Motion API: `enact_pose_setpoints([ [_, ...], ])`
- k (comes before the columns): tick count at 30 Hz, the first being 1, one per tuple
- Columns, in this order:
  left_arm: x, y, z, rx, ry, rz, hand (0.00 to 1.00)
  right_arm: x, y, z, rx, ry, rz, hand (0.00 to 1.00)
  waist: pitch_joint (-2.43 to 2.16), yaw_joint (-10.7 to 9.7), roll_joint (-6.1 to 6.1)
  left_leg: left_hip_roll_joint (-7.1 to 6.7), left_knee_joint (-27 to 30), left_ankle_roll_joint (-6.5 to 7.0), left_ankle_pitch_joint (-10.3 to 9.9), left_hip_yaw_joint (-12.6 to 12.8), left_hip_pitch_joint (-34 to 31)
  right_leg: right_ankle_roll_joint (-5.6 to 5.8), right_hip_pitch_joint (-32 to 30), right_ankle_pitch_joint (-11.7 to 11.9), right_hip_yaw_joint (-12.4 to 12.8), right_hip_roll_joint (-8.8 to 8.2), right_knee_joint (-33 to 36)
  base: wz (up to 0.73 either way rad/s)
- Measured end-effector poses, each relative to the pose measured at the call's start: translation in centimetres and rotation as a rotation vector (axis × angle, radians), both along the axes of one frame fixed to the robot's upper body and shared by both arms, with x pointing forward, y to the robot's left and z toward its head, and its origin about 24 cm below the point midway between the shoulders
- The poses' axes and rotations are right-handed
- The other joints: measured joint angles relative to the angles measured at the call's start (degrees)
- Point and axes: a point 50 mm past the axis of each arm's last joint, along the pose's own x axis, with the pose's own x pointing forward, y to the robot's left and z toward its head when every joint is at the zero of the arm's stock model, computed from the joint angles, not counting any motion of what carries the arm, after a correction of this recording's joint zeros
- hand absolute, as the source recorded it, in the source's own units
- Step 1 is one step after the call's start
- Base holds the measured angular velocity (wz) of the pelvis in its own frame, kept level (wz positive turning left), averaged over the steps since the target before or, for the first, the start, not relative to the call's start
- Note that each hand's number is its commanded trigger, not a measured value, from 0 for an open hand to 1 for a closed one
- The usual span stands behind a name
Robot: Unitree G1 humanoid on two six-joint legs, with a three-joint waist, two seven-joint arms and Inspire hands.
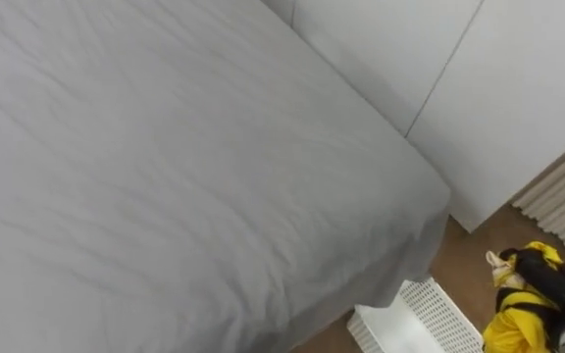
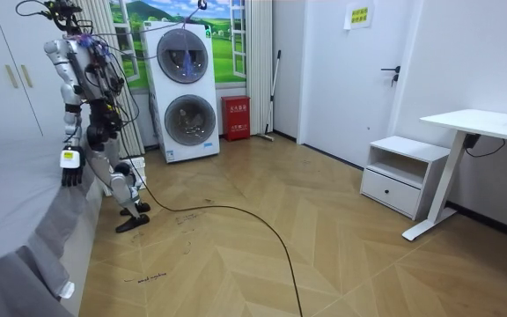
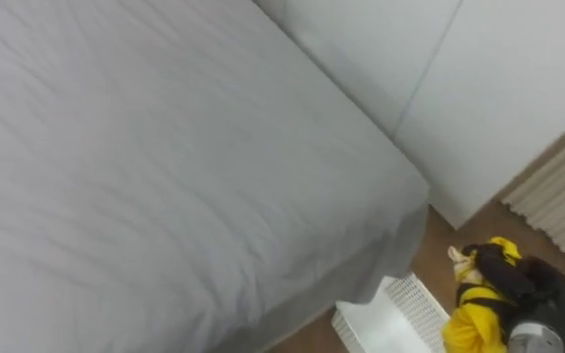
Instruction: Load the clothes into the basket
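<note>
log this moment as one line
right hand: shut on yellow cloth garment | white slatted plastic basket: on floor by grey bed | garment not yet in basket

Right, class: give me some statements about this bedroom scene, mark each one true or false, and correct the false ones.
1. The yellow garment lies spread on the bed. False: the right hand grips it, off the bed's corner.
2. The white basket stands on the wooden floor beside the bed's corner. True.
3. The bed has a grey cover. True.
4. The two laundry machines stand side by side. False: one is stacked on top of the other.
5. The garment is already in the basket. False: the hand holds it beside the basket.
</note>
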Motion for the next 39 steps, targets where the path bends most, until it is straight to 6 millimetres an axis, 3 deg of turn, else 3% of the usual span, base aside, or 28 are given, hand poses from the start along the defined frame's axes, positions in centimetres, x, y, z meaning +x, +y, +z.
enact_pose_setpoints([
  [8, 1.0, -0.3, -0.1, -0.013, -0.002, -0.048, 0.0, 2.5, -1.2, 0.5, -0.015, 0.004, -0.013, 1.0, 0.68, -1.88, 2.76, -0.06, 1.59, 0.77, 0.39, 1.76, -6.56, 0.1, -8.69, 0.14, 1.28, -0.06, 4.95, -0.16],
  [10, 1.8, -0.3, -0.1, -0.017, -0.008, -0.068, 0.0, 3.7, -1.0, 0.7, -0.011, -0.012, -0.019, 1.0, 0.88, -1.72, 3.69, -0.1, 2.23, 1.07, 0.59, 1.68, -8.56, 0.15, -11.15, 0.06, 1.75, -0.13, 6.45, -0.06],
  [12, 2.5, -0.4, 0.0, -0.024, -0.023, -0.071, 0.0, 5.1, -0.9, 1.1, -0.01, -0.021, -0.032, 1.0, 0.79, -0.96, 4.1, -0.83, 2.48, 1.4, 0.87, 1.63, -10.19, 0.25, -13.79, -0.07, 2.66, -0.12, 8.15, -0.17],
  [16, 4.2, -0.5, 0.1, -0.036, -0.061, -0.1, 0.0, 7.9, -0.5, 2.3, -0.037, -0.051, -0.012, 1.0, 0.78, -0.2, 5.09, -0.91, 3.89, 1.98, 1.34, 1.29, -14.4, 0.42, -18.32, -0.05, 2.67, -0.59, 10.32, 0.01],
  [22, 6.4, -0.8, 0.5, -0.038, -0.12, -0.138, 0.0, 10.4, 0.2, 3.2, -0.014, -0.074, -0.028, 1.0, 0.94, 1.8, 5.07, -1.36, 4.92, 2.65, 2.0, 0.86, -17.81, 0.77, -22.33, -0.68, 2.28, -1.44, 13.0, 0.1],
  [31, 8.8, -1.8, 0.9, -0.035, -0.172, -0.247, 0.0, 9.7, -0.1, 2.0, 0.003, 0.007, -0.066, 1.0, 0.96, 4.93, 5.4, -2.3, 5.23, 3.08, 2.42, -1.89, -20.29, 0.84, -23.99, -1.56, -0.81, -3.19, 14.0, 0.2],
  [32, 8.9, -1.9, 0.9, -0.035, -0.174, -0.254, 0.0, 9.7, -0.2, 2.0, 0.0, 0.009, -0.073, 0.04, 0.96, 5.19, 5.47, -2.33, 5.23, 3.08, 2.42, -1.95, -20.4, 0.83, -24.07, -1.61, -0.95, -3.26, 14.0, 0.11],
  [33, 9.2, -2.1, 1.0, -0.037, -0.177, -0.268, 0.0, 9.6, -0.3, 2.1, -0.007, 0.011, -0.085, 0.0, 0.91, 5.52, 5.71, -2.43, 5.27, 3.09, 2.42, -2.23, -20.81, 0.76, -24.39, -1.73, -1.39, -3.5, 14.08, 0.19],
  [39, 9.7, -2.5, 1.0, -0.049, -0.208, -0.281, 0.0, 10.2, -0.8, 3.2, -0.034, -0.009, -0.111, 0.0, 1.06, 5.92, 6.21, -3.75, 5.45, 3.33, 2.58, -3.37, -22.65, 0.82, -27.18, -3.6, -2.45, -5.07, 17.27, 0.16],
])
